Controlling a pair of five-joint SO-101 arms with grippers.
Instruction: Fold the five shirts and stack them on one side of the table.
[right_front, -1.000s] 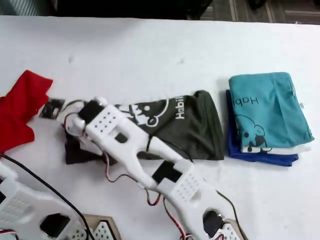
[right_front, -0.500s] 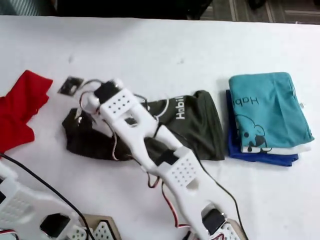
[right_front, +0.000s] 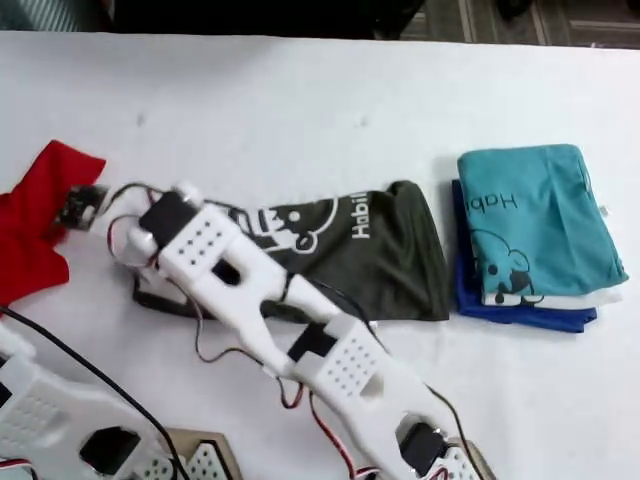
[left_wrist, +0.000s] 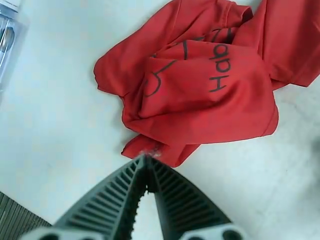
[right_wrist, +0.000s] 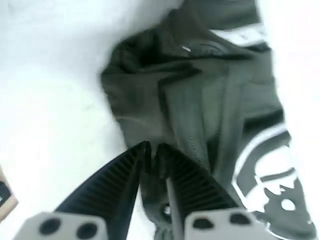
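Note:
A dark green shirt (right_front: 390, 250) with a white print lies partly folded mid-table. My right arm stretches over its left end. There my right gripper (right_wrist: 152, 147) is shut on a bunched fold of the dark green shirt (right_wrist: 200, 100). A crumpled red shirt (right_front: 40, 220) lies at the table's left edge. My left gripper (left_wrist: 146, 161) hangs shut just off the rim of the red shirt (left_wrist: 200, 95), with nothing seen between its fingers. At the right sits a folded stack, with a teal shirt (right_front: 535, 215) over a white one (right_front: 600, 298) and a blue one (right_front: 510, 310).
The left arm's white base (right_front: 40, 420) fills the near left corner. A small black module (right_front: 80, 205) on wires hangs from the right arm beside the red shirt. Bare white tabletop (right_front: 300, 90) runs along the far side.
The right gripper swung up toward the far side with the dark shirt's left end, then came back left and nearer. That end now lies flatter and narrower. The stack and red shirt stayed put.

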